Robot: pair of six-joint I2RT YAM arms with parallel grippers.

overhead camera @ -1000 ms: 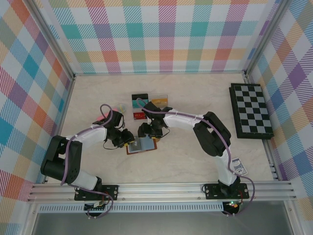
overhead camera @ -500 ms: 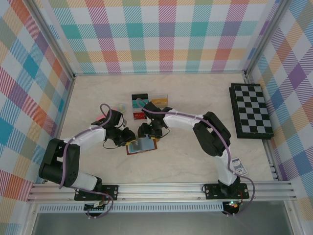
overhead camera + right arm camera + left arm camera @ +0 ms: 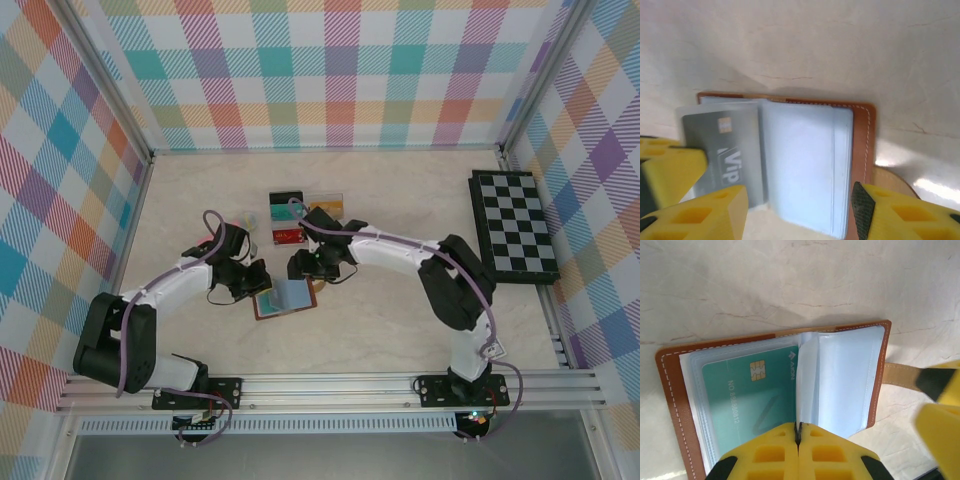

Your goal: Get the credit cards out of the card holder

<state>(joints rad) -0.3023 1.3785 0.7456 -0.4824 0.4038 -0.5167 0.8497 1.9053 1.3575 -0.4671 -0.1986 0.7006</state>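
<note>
Two grippers flanking the open card holder [image 3: 285, 300] mid-table: left gripper [image 3: 798, 432] pinching a clear page [image 3: 807, 380], teal credit card [image 3: 752, 400] at its 6 o'clock, long axis 12-to-6; right gripper [image 3: 318, 272] spread, holder at 7 o'clock.

Pale table [image 3: 400, 320] walled by plaid panels [image 3: 340, 70]
A chessboard [image 3: 514, 227] is laid well right of the right gripper [image 3: 303, 272]; the corners are edged with aluminium rails [image 3: 110, 95].

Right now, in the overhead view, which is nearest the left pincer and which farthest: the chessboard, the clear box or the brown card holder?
1. The card holder, right at the left pincer, which pinches one of its pages.
2. The clear box, behind it, towards the back wall.
3. The chessboard, far right.
</note>
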